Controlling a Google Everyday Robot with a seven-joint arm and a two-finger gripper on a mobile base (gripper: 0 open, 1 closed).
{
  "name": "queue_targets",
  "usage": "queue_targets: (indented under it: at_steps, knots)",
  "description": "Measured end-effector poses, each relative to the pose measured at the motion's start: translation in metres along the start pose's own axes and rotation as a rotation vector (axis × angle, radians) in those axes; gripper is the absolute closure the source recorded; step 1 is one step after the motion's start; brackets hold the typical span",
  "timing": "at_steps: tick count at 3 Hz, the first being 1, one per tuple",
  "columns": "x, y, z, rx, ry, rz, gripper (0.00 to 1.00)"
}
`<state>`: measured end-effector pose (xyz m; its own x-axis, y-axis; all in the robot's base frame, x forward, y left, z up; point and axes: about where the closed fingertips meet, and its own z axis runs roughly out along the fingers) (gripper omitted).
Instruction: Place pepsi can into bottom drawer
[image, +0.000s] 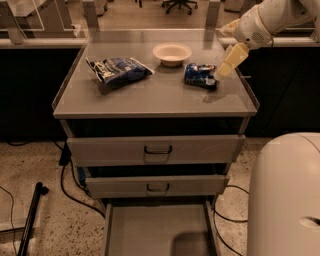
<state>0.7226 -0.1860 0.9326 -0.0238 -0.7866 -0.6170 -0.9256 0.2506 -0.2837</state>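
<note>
The pepsi can (200, 75) is dark blue and lies on its side on the right part of the grey cabinet top (150, 97). My gripper (226, 64) hangs from the white arm at the upper right. It is just right of the can and slightly above it, close to its right end, and holds nothing that I can see. The bottom drawer (159, 231) is pulled out at floor level, a shallow grey tray with a bare floor. The two upper drawers are only slightly out.
A blue-and-white chip bag (119, 69) lies on the left of the cabinet top. A white bowl (172, 52) stands at the back middle. My white base (285, 195) fills the lower right. Cables and a black pole (30, 220) lie on the floor at left.
</note>
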Motion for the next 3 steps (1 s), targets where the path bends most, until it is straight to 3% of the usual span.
queue_targets:
  at_steps: [3]
  knots:
    - [0.026,0.009,0.038,-0.052,0.066,0.066,0.00]
